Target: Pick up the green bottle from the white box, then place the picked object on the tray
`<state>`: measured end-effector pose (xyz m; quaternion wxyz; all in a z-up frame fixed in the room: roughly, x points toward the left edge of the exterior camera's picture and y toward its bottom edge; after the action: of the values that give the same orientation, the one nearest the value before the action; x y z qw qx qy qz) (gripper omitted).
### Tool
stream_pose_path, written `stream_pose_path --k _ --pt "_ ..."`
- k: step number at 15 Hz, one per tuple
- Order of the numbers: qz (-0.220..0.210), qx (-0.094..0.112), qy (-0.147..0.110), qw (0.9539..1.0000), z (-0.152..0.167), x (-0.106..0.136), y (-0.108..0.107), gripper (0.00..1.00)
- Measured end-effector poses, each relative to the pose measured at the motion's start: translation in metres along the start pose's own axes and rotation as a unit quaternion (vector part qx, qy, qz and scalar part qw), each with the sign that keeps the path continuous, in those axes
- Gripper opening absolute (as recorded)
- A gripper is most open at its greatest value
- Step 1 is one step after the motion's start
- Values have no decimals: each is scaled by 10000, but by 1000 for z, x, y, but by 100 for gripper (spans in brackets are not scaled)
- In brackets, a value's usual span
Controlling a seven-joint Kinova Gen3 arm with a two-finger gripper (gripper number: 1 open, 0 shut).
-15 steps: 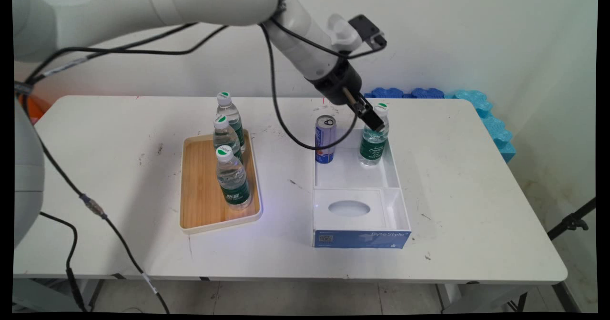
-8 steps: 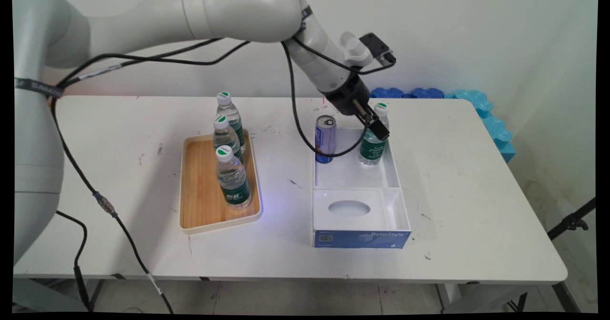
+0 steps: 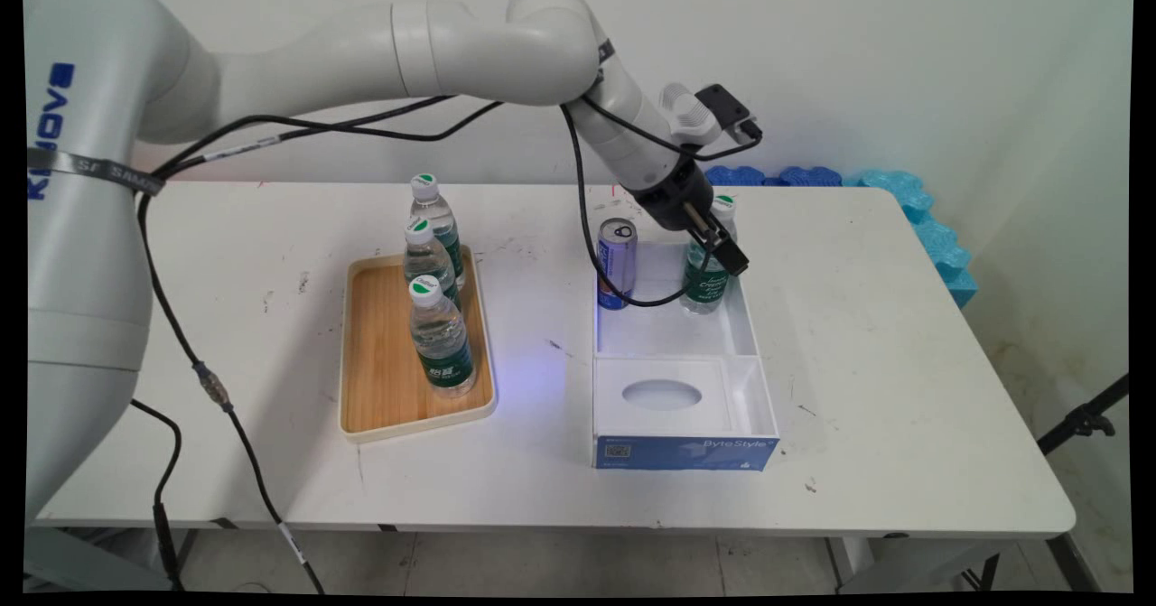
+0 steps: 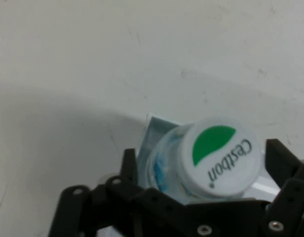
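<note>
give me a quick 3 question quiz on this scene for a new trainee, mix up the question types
1. True or false: the can stands on the wooden tray.
2. How many bottles stand on the wooden tray?
3. The pincer is nearest to:
A. the can
B. the bottle in the white box
C. the front bottle on the tray

Key
1. False. The can stands at the far left corner of the white box.
2. Three.
3. B. In the hand view that bottle's white and green cap sits between the open fingers.
</note>
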<state>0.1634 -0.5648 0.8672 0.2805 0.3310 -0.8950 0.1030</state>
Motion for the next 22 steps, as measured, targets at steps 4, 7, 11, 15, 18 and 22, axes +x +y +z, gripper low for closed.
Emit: stream_pose_path --k 4,7,11,15,18,22 --pt "40 -29 51 10000 8 1 -1 0" --pt "127 -39 106 9999 5 0 1 0" --pt "324 -2 120 9994 -15 0 5 0" --pt "444 46 235 9987 -66 3 15 0" --pt "492 21 414 9979 -117 7 24 0" --pt "557 -8 650 9963 -182 7 32 0"
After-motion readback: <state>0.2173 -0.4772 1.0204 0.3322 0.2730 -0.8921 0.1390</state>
